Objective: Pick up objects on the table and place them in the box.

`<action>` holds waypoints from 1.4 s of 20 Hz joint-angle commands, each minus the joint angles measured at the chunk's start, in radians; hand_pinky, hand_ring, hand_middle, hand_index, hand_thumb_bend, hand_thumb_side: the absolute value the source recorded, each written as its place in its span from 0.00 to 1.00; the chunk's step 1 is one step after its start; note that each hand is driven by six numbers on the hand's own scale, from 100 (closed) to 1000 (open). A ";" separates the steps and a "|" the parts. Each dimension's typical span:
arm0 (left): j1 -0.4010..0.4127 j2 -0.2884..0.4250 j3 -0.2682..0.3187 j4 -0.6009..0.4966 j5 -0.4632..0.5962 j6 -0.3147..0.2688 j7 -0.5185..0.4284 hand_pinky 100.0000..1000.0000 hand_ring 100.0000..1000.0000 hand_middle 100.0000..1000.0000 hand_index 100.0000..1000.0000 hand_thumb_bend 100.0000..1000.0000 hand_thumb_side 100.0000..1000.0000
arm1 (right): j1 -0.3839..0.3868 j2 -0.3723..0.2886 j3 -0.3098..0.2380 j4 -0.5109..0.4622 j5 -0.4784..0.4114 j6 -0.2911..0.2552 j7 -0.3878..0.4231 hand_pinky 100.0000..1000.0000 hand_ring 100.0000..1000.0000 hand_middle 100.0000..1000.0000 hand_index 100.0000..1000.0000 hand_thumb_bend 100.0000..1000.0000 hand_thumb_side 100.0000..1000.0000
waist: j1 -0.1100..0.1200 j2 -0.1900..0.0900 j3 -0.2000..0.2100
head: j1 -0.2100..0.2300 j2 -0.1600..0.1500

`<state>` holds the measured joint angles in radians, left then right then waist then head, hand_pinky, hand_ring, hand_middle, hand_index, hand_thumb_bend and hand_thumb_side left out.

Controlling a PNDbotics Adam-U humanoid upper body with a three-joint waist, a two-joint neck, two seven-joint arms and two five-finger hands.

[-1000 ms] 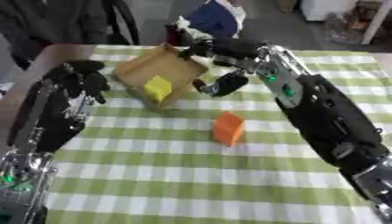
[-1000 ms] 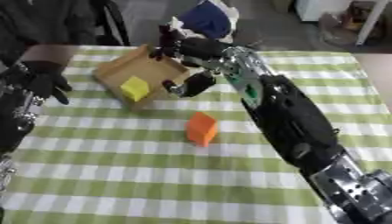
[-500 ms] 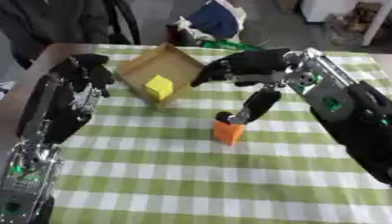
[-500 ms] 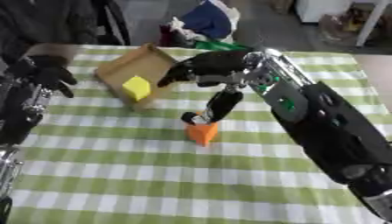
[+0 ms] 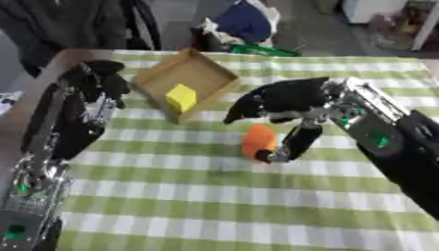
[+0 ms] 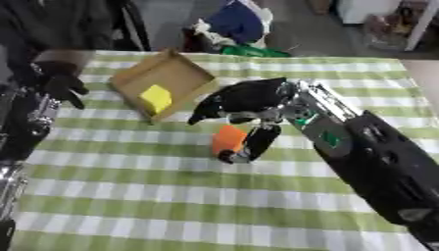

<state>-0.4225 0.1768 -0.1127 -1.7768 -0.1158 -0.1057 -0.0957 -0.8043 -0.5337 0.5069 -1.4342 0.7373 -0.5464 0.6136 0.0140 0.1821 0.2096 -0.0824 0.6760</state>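
An orange block (image 5: 256,140) lies on the green checked tablecloth near the middle. My right hand (image 5: 287,98) hangs over it: the fingers arch above its top and far-left side, and the thumb (image 5: 298,141) reaches down to its near side. The fingertips still stand apart from the block. A tilted cardboard box (image 5: 208,71) lies at the back left with a yellow block (image 5: 181,97) inside. My left hand (image 5: 96,80) rests at the left, beside the box, with relaxed fingers and nothing in it.
A blue bag (image 5: 244,22) and a green thing (image 5: 261,49) sit past the table's far edge. The table's left edge (image 5: 53,66) runs close to my left arm. Checked cloth (image 5: 214,206) stretches toward the front.
My right hand has dropped lower over the orange block, and its thumb now stands beside the block instead of above it. The left hand has barely moved.
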 commanded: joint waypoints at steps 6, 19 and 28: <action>-0.020 0.005 0.005 -0.011 -0.002 -0.002 -0.008 0.39 0.52 0.47 0.69 0.18 0.56 | 0.000 0.016 -0.029 0.117 0.109 -0.140 0.037 0.88 0.93 0.87 0.96 0.12 0.31 | 0.009 0.000 0.010 | -0.007 -0.014; -0.023 0.006 0.005 -0.012 -0.003 -0.002 -0.012 0.38 0.53 0.47 0.70 0.18 0.56 | -0.002 0.025 -0.051 0.174 0.148 -0.144 -0.019 0.86 0.83 0.74 0.92 0.00 0.10 | 0.007 0.008 0.008 | -0.007 -0.023; -0.021 0.008 0.006 -0.012 -0.003 -0.002 -0.012 0.38 0.53 0.47 0.70 0.18 0.56 | -0.020 0.017 -0.073 0.154 0.115 -0.120 -0.054 0.83 0.71 0.52 0.86 0.00 0.00 | 0.006 0.003 0.002 | -0.003 -0.024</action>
<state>-0.4311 0.1761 -0.1129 -1.7767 -0.1158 -0.1057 -0.1043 -0.7994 -0.4976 0.4509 -1.2597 0.8666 -0.6316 0.5284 0.0194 0.2030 0.2108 -0.0882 0.6624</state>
